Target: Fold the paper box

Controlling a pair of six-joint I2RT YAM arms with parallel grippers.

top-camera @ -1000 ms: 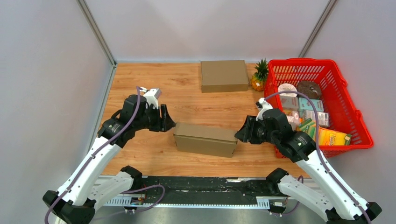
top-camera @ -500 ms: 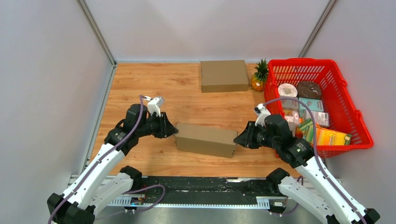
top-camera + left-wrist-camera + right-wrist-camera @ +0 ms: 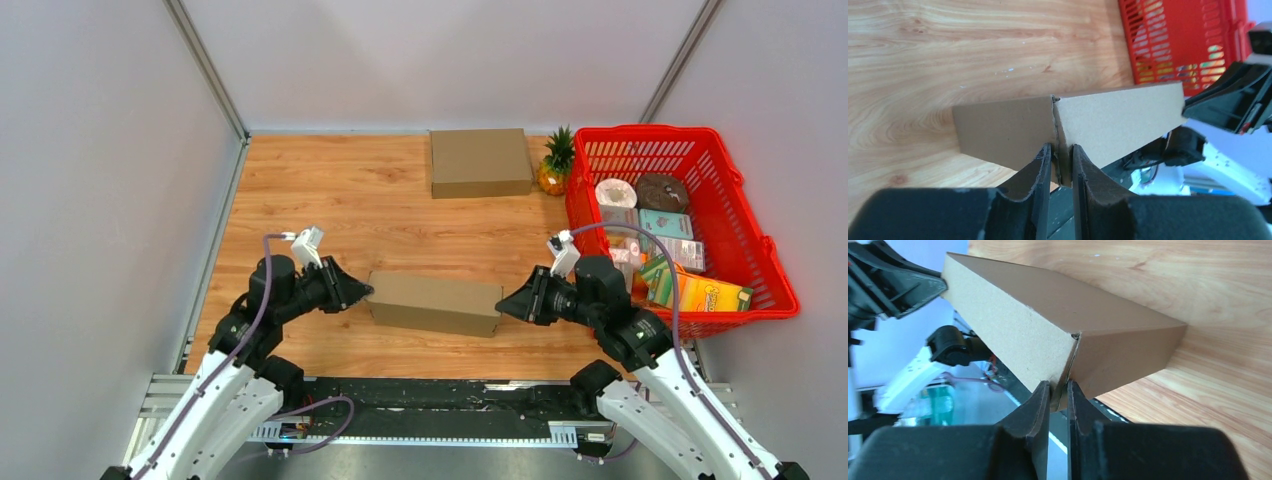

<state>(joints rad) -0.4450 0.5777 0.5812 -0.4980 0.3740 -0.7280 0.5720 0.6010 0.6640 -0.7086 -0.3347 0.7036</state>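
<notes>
A long brown paper box [image 3: 435,303] lies across the middle of the table between my two arms. My left gripper [image 3: 362,292] is shut on the box's left end corner, seen close in the left wrist view [image 3: 1062,165]. My right gripper [image 3: 503,303] is shut on the box's right end corner, seen in the right wrist view [image 3: 1058,395]. The box [image 3: 1068,125] looks closed, with flat sides [image 3: 1048,315]. Both grippers hold it at its near upper corners.
A second closed brown box [image 3: 480,161] sits at the back. A small pineapple [image 3: 555,162] stands beside a red basket [image 3: 745,240] of groceries on the right. White walls stand on the left, right and back.
Both arms have drawn back toward the near edge and lowered. The box has shifted slightly nearer and left with them, still held at both ends.
</notes>
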